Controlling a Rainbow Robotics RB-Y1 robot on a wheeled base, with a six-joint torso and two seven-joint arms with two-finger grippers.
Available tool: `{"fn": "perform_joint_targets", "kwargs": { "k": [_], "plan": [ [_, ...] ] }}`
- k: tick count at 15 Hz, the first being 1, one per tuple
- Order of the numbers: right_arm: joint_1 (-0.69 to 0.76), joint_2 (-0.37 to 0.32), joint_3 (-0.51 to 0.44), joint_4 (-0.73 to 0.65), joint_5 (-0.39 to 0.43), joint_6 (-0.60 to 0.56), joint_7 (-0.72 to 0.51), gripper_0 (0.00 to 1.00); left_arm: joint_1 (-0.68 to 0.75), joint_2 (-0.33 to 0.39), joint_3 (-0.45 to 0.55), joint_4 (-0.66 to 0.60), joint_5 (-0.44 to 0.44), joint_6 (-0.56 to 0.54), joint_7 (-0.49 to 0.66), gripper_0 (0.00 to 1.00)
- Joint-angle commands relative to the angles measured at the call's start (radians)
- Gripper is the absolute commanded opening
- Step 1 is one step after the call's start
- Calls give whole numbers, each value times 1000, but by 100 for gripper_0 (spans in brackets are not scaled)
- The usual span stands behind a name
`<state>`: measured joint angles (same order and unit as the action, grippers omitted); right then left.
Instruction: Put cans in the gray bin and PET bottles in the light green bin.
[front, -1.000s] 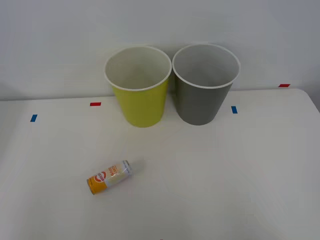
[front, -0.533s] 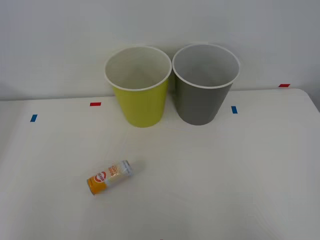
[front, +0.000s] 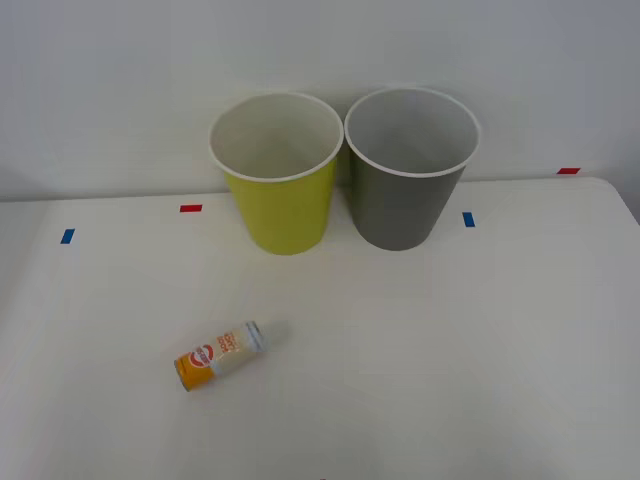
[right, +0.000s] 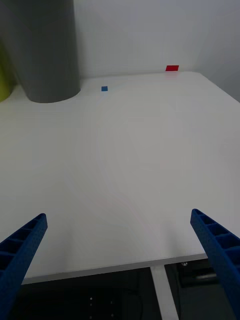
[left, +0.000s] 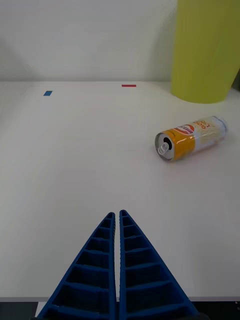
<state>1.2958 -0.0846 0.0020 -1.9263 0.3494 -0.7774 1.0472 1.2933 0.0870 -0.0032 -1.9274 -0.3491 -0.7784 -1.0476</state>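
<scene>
A can (front: 219, 355) with an orange and cream label lies on its side on the white table (front: 450, 340), left of centre; its opened top faces my left wrist camera (left: 191, 138). At the back stand the light green bin (front: 278, 175) and, to its right, the gray bin (front: 409, 170), both upright with white rims. My left gripper (left: 118, 216) is shut with nothing in it, at the table's near edge, short of the can. Over the near right edge, my right gripper (right: 119, 227) is open and holds nothing; the gray bin (right: 42, 50) is far ahead of it.
Small red (front: 190, 208) and blue (front: 468, 219) tape marks dot the table's back part. A white wall rises right behind the bins. The table's right edge (front: 625, 215) lies well to the right of the gray bin.
</scene>
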Motion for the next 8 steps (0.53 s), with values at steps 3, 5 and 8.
{"fn": "perform_joint_targets", "kwargs": {
  "k": [3, 5, 8],
  "plan": [
    [-44, 9, 7, -22, 2, 27, 0, 100, -52, -1, -11, -25, -1, 24, -2, 0],
    [-44, 9, 7, -22, 2, 27, 0, 100, -52, -1, -11, -25, -1, 24, -2, 0],
    [-44, 9, 7, -22, 2, 27, 0, 100, -52, -1, -11, -25, -1, 24, -2, 0]
  ]
}}
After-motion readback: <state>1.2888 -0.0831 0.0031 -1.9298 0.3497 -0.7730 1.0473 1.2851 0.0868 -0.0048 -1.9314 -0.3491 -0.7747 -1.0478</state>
